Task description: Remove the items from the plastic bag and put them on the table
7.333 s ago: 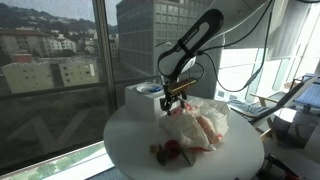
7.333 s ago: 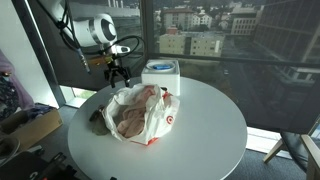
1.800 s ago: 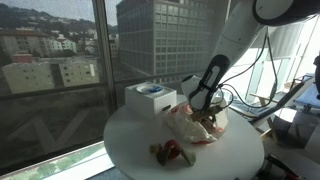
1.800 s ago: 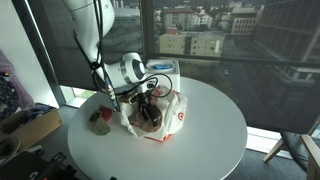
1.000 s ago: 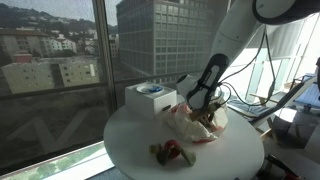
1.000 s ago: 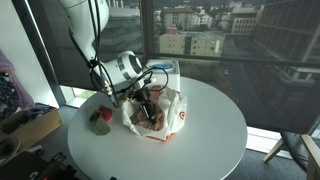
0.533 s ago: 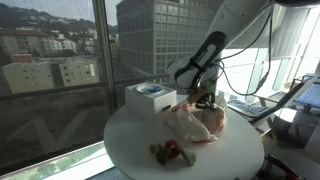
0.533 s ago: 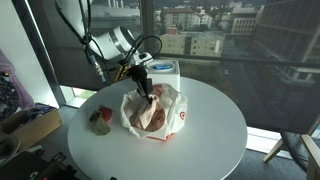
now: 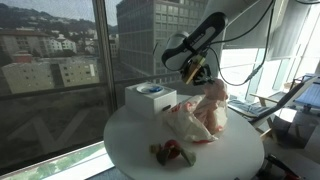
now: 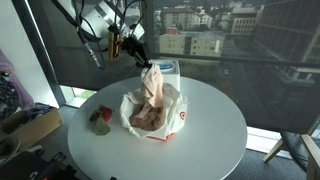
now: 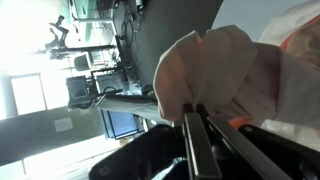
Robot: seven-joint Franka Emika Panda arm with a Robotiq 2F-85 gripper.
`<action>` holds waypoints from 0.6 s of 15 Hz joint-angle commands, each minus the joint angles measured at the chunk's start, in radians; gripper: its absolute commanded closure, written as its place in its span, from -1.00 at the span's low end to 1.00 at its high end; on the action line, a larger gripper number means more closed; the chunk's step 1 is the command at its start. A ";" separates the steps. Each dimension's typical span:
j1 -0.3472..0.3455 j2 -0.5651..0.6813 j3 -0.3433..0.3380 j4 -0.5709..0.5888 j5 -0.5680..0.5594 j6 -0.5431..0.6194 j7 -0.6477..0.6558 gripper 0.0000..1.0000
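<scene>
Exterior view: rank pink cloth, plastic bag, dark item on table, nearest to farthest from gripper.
1. pink cloth, hanging from the gripper.
2. plastic bag, on the table below.
3. dark item, near the table edge beside the bag.

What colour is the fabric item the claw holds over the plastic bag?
Pale pinkish beige; the fabric item shows best in an exterior view.

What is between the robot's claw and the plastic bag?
A pinkish cloth hangs from the gripper down to the plastic bag, in both exterior views.
</scene>
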 commanded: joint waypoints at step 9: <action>-0.009 -0.128 0.245 0.245 -0.017 0.124 -0.020 0.93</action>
